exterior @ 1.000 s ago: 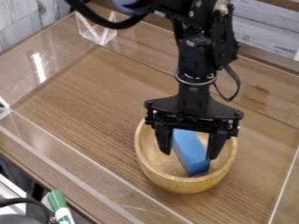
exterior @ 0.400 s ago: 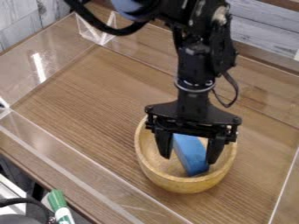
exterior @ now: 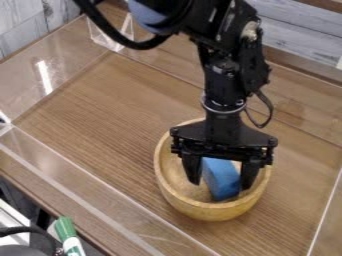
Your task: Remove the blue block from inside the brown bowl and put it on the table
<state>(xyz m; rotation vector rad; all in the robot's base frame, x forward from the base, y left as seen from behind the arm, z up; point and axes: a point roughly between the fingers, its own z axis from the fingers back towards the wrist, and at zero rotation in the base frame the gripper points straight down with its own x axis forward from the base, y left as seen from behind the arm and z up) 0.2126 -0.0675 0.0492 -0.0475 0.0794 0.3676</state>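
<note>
The brown bowl (exterior: 183, 198) sits on the wood-grain table (exterior: 107, 110) at the lower right. Inside it lies the blue block (exterior: 223, 180), partly covered by the arm. My gripper (exterior: 222, 172) points straight down into the bowl, open, with one black finger on each side of the block. Whether the fingers touch the block cannot be made out.
Low clear plastic walls (exterior: 80, 215) edge the table at the front and left. A clear stand (exterior: 110, 38) stands at the back left. A white marker with a green cap (exterior: 60, 236) lies outside the front wall, beside a dark object.
The gripper has sunk a little deeper into the bowl, its fingers now straddling the block lower down. The jaws stayed open. Bowl and block have not moved.
</note>
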